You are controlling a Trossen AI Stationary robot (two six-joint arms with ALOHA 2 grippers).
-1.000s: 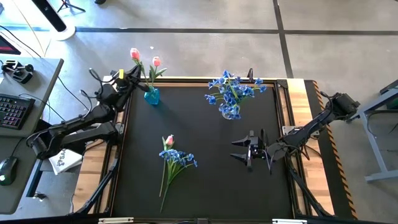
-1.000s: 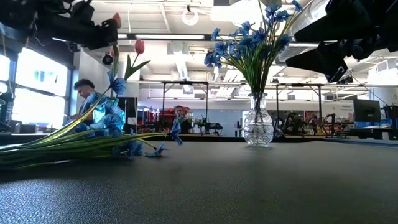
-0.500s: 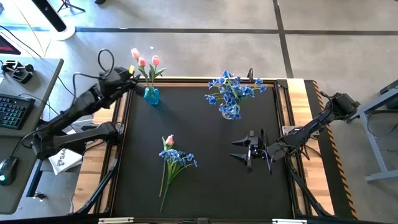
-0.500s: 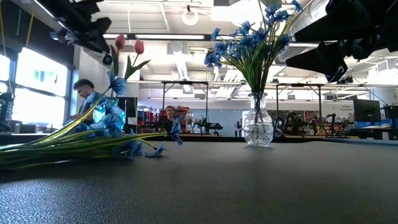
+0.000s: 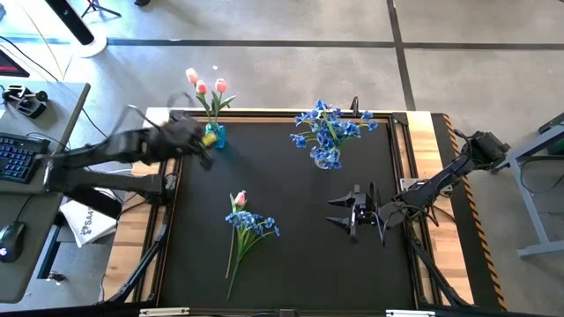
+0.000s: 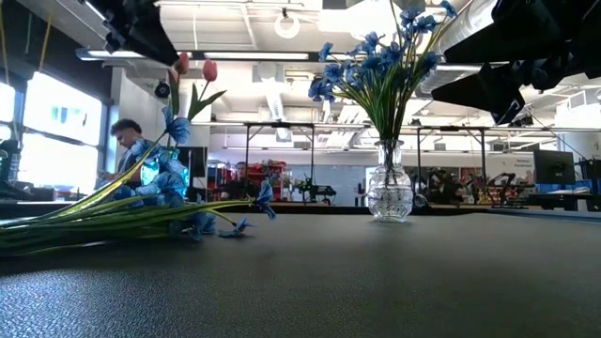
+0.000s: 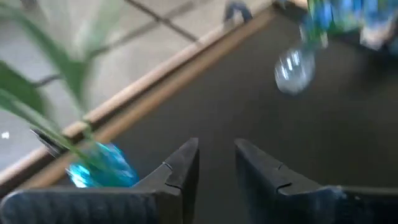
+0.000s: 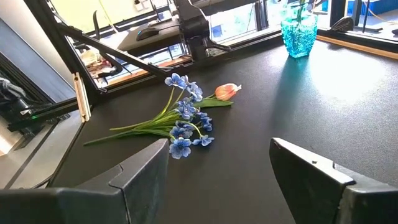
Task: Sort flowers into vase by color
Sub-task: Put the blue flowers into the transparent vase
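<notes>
A robotics lab: concrete floor point(image 5: 291, 22), a keyboard point(image 5: 18, 158) beside the surface point(image 5: 291, 264), workbenches point(image 6: 300, 192) and ceiling lights point(image 6: 286, 23) behind

text: none readable | labels, brands — none legible | numbers, signs — none legible

On the table point(image 5: 300, 264) we record: a small vase point(image 5: 215, 136) with tulips point(image 5: 204, 86) at the far left corner; a glass vase point(image 5: 327, 158) with blossom bunches point(image 5: 330, 123) at far centre. Loose flowers point(image 5: 244, 227) lie near centre-left. The left gripper point(image 5: 201, 148) sits just beside the small vase; the right gripper point(image 5: 354, 212) lies in front of the glass vase.
</notes>
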